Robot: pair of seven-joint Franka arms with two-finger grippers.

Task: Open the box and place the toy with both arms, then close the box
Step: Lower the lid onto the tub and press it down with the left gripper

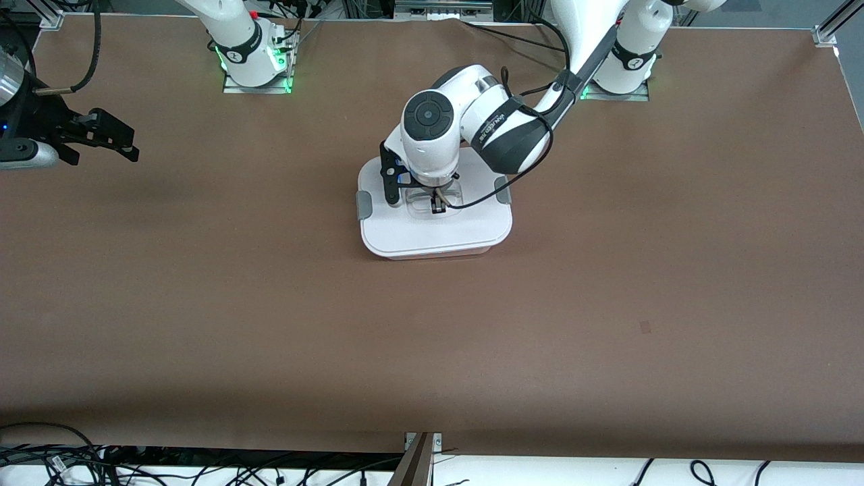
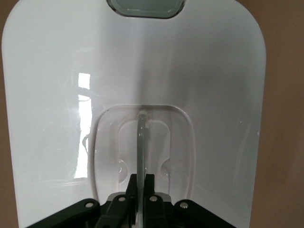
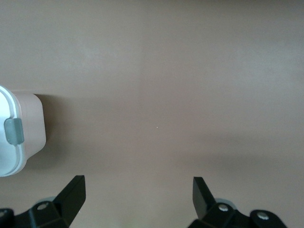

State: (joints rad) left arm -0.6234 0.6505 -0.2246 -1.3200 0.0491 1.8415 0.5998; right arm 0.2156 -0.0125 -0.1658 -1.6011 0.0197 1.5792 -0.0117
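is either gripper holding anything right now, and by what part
The left gripper is shut on the box lid's clear handle. The right gripper is open over bare table, holding nothing.

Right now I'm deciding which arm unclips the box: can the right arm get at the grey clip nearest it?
Probably yes: bare table lies between the open right gripper and that grey clip.

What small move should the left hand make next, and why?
Probably the left hand should lift straight up a little. Its fingers are shut on the lid's thin handle, and the white lid sits flat on the box. The toy is not in view. The right hand waits open over the right arm's end of the table.
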